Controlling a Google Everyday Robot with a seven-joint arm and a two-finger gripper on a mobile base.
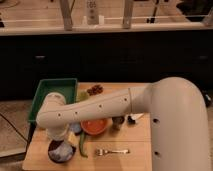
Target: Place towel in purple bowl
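The purple bowl (52, 156) stands at the front left corner of the wooden table. The pale light-blue towel (63, 149) lies bunched inside it. My white arm reaches in from the right and bends down over that corner. The gripper (59, 138) hangs just above the bowl and the towel, mostly hidden behind the arm's thick end. It is open, and nothing shows held in it.
An orange bowl (95, 126) sits right of the purple one, with a green vegetable strip (82, 145) between them. A fork (112, 150) lies near the front edge. A green tray (50, 92) is at the back left, with a dark fruit cluster (94, 90) and a small can (117, 122) further right.
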